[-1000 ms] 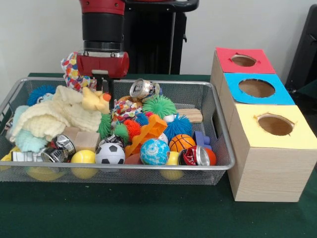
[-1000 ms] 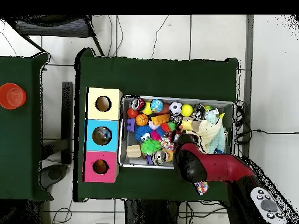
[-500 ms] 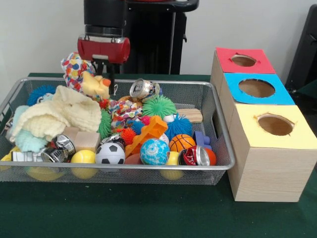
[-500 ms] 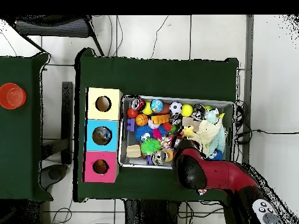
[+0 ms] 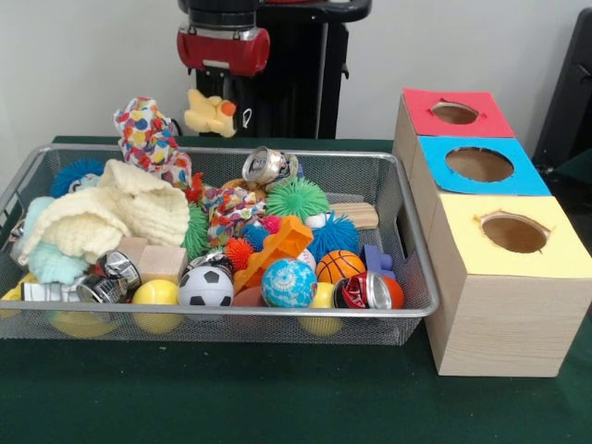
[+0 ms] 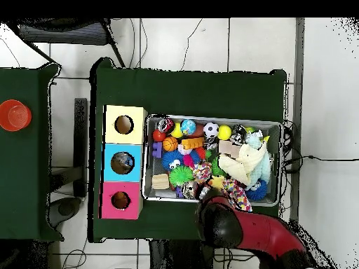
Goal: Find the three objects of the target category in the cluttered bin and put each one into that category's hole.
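My gripper [image 5: 215, 98] is up above the back rim of the wire bin [image 5: 277, 314], shut on a yellow plush duck [image 5: 205, 115] with an orange beak, which hangs clear of the clutter. In the overhead view the arm [image 6: 226, 224] covers the gripper, and the duck [image 6: 217, 183] shows just past it over the bin's [image 6: 210, 118] near edge. Right of the bin stand three boxes with holes on top: red [image 5: 455, 112], blue [image 5: 479, 164] and yellow [image 5: 513, 231].
The bin holds a cream cloth [image 5: 111, 213], a patchwork toy [image 5: 143, 129], a can [image 5: 266, 165], a green spiky ball [image 5: 298, 197], an orange piece [image 5: 275, 248], a soccer ball [image 5: 204, 287], a basketball [image 5: 339, 265] and more.
The gripper has risen out of the bin with the yellow duck and shifted a little toward the boxes. The patchwork toy behind it is now uncovered.
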Tool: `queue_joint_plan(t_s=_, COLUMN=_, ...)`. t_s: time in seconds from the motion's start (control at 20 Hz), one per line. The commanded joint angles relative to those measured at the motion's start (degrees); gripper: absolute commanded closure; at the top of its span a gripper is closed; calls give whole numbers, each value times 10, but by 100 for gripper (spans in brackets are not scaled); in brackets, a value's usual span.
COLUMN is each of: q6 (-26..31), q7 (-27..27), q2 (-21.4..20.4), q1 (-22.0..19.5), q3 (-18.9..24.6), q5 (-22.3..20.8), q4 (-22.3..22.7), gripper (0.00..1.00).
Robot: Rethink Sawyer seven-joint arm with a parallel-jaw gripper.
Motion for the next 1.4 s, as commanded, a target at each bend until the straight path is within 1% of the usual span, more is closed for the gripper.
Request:
queue_joint_plan(t_s=0.05, q6=68, q7=72, q2=-27, q1=-42, q3=64, q5=75, q4=80, gripper=100)
queue_joint_plan(t_s=0.25, q6=66, q7=77, q2=-42, q1=-48, q3=77, q5=105, q4=107, gripper=100)
queue_joint_plan(t_s=0.6, q6=34, q7=105, q2=-55, q1=-17, q3=73, q5=144, q4=137, gripper=100)
queue_joint_plan(t_s=0.65, q6=31, q7=113, q2=-62, q1=-14, q3=81, q5=157, q4=149, gripper=100)
queue_joint_plan(t_s=0.8, q6=24, q7=123, q2=-81, q1=-15, q3=108, q5=189, q4=178, gripper=100)
queue_joint_plan(t_s=0.85, q6=20, q7=131, q2=-91, q1=-21, q3=131, q5=206, q4=195, gripper=100)
queue_joint_plan(t_s=1.0, q6=12, q7=136, q2=-103, q1=-30, q3=166, q5=235, q4=219, gripper=100)
queue_joint_plan(t_s=1.05, q6=10, q7=141, q2=-108, q1=-31, q3=184, q5=248, q4=228, gripper=100)
queue_joint_plan(t_s=1.2, q6=-4, q7=147, q2=-103, q1=-35, q3=213, q5=269, q4=243, gripper=100)
queue_joint_plan(t_s=1.4, q6=-28, q7=176, q2=-78, q1=-58, q3=294, q5=305, q4=269, gripper=100)
